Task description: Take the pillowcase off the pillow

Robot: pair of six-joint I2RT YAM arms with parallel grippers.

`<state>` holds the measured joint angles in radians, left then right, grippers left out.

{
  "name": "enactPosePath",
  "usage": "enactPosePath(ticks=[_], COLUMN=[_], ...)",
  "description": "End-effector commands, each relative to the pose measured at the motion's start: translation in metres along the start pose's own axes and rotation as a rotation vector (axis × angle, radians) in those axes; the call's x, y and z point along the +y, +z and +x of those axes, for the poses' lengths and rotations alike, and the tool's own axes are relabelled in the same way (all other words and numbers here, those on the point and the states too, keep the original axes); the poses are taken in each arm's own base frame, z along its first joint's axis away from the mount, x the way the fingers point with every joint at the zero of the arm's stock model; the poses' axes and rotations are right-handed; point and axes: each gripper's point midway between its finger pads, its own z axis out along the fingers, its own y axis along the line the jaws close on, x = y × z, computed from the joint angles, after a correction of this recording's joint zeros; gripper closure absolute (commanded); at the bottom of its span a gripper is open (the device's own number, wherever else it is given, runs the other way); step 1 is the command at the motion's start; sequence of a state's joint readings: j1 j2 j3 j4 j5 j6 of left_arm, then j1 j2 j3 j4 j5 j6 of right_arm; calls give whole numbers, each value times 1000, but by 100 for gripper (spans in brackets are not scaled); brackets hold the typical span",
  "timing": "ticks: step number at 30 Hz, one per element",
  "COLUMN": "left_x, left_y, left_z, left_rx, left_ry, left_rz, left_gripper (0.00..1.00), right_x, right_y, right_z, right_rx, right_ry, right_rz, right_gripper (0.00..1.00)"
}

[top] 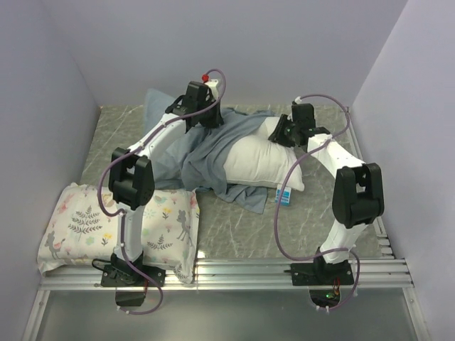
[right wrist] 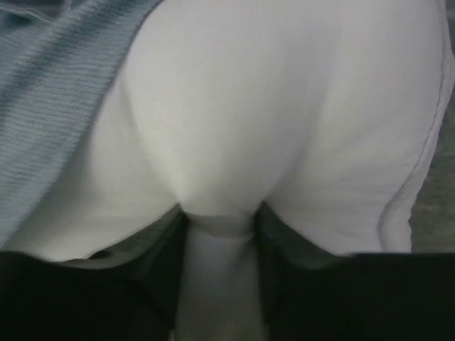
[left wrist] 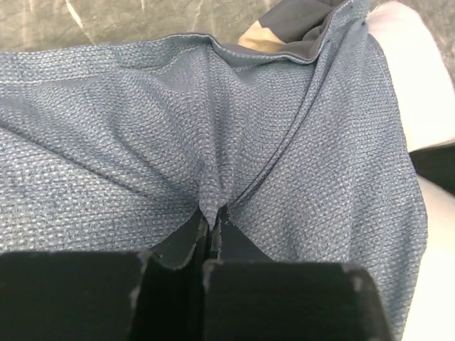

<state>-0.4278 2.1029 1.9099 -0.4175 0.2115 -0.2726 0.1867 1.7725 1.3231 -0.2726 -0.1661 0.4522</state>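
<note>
The pillowcase (top: 213,153) lies bunched over the left half of the pillow, its slate blue-grey inside showing. The plain white pillow (top: 259,162) sticks out to the right, its blue-and-white tag (top: 284,195) at the near edge. My left gripper (left wrist: 212,213) is shut on a fold of the pillowcase (left wrist: 213,142) at the far end of the pillow (left wrist: 426,78); in the top view it (top: 202,117) sits at the back. My right gripper (right wrist: 220,213) is closing on a pinch of the white pillow (right wrist: 284,106); in the top view it (top: 279,131) is at the pillow's far right end. Pillowcase cloth (right wrist: 50,99) shows at left.
A white floral deer-print pillow (top: 121,227) lies at the near left, under the left arm. The grey marbled table (top: 234,234) is walled by lilac panels at left, back and right. A metal rail (top: 284,270) runs along the near edge.
</note>
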Motion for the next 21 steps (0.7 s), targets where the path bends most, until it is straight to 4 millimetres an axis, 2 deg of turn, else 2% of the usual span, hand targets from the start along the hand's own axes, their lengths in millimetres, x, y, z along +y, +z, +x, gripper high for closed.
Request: enactPosePath(ticks=[1,2,3,4,5,6,7,9,10,11,12,13,15,16,18,20,21], left_x=[8,11,18,29,39,52,74,94,105,127,138,157,174,189,201,224,228], left_y=[-5,-11,-15,-21,-30,-37,-48,-70,-78,-95,-103,-115,-131,-139,-146,-158,-161], left_z=[21,8,2,-5,-18,-25,-36,-49,-55,-64,-67,-70,-76,-76,-78,-76,-78], left_rx=[88,55,39,19,-11,-33,-66,-120,-144,-192,-210,-232,-267,-277,-291,-306,-320], left_ry=[-22,-27,-38,-47,-80,-100,-137,-204,-231,-279,-300,-330,-352,-368,-388,-428,-435], left_rz=[-103,-129,-160,-219,-234,-273,-308,-329,-338,-365,-381,-411,-456,-485,-514,-569,-568], left_gripper=[100,100,100,100,100,100,100,100,100,100,100,100,100,100,100,100,100], right_x=[12,15,17,16,20,21,24,21,24,20,19,17,9,9,2,-4,-11], right_y=[-1,-8,-13,-18,-31,-39,-57,-75,-91,-100,-107,-120,-135,-144,-155,-166,-169], right_z=[4,-9,-16,-19,-35,-41,-52,-64,-72,-78,-82,-87,-97,-101,-108,-115,-117], right_rx=[13,-24,-41,-41,-88,-111,-154,-201,-238,-259,-276,-301,-339,-358,-378,-408,-413], right_ry=[16,10,6,-1,-10,-15,-20,-19,-23,-19,-19,-21,-9,-6,9,15,23], right_rz=[-18,-13,-10,9,20,27,26,48,41,54,56,72,84,79,87,113,130], right_gripper=[74,81,92,97,100,100,100,100,100,100,100,100,100,100,100,100,100])
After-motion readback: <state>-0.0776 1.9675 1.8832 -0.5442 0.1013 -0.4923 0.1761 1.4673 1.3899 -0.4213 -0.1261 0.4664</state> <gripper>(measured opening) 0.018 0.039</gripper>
